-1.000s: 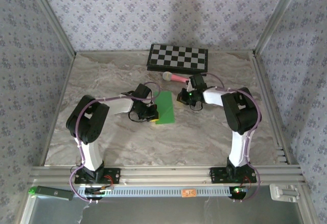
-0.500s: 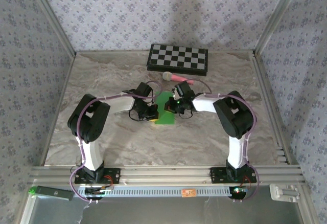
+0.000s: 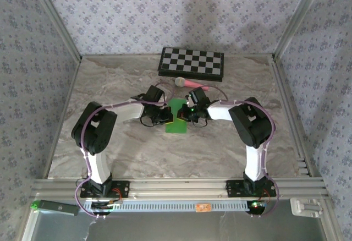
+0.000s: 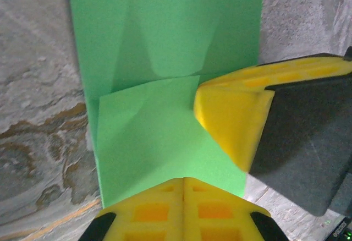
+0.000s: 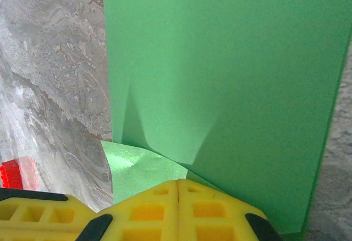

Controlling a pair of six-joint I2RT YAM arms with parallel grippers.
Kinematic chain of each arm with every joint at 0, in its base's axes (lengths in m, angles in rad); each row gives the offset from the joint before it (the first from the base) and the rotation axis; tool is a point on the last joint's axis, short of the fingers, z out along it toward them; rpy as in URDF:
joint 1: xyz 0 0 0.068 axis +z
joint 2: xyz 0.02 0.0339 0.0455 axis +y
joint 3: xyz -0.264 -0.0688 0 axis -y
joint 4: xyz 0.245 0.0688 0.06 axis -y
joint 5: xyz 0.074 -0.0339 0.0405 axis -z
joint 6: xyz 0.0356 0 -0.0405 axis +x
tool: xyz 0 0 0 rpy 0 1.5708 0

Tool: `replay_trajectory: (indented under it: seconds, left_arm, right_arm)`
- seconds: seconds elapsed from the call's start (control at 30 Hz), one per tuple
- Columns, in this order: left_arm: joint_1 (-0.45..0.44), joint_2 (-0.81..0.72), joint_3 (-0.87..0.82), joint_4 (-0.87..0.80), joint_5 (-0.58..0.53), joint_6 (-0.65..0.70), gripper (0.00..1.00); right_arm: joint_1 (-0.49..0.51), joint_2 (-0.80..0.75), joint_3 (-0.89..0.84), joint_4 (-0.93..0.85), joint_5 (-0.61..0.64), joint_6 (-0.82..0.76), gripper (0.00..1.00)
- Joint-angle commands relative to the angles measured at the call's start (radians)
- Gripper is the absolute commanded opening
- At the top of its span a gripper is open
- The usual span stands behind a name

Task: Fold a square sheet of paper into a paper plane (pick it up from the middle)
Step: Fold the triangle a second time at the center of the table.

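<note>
The partly folded green sheet of paper (image 3: 177,121) lies flat at the middle of the desk (image 3: 110,87). Its long axis runs from the arm bases toward the checkered board (image 3: 191,63). The two arms close on it from opposite sides, about equally near.

The left end effector (image 3: 166,118) comes over the sheet's left edge and the right end effector (image 3: 186,115) over its right edge, so they nearly meet above the middle. In the left wrist view a raised flap (image 4: 148,136) overlaps the sheet. Both end effectors have their fingers pressed together, the left pinching the raised flap, the right with its tips bearing down on the paper. Judging by this, the next crease runs along the flap between them.
</note>
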Motion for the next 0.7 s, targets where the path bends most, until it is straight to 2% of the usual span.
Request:
replay_trajectory:
  seconds: [0.0, 0.27, 0.67]
  left_arm:
    - [-0.002, 0.046, 0.015, 0.025, 0.046, -0.018, 0.02]
    - [-0.011, 0.061, -0.025, -0.042, 0.031, 0.032, 0.02]
    - [-0.029, -0.048, -0.174, -0.182, 0.012, 0.131, 0.02]
  right_arm:
    - [-0.001, 0.059, -0.031, -0.074, 0.053, 0.010, 0.00]
    - [-0.001, 0.089, -0.013, -0.132, 0.084, 0.008, 0.00]
    - [-0.017, 0.142, -0.008, -0.222, 0.140, -0.008, 0.00]
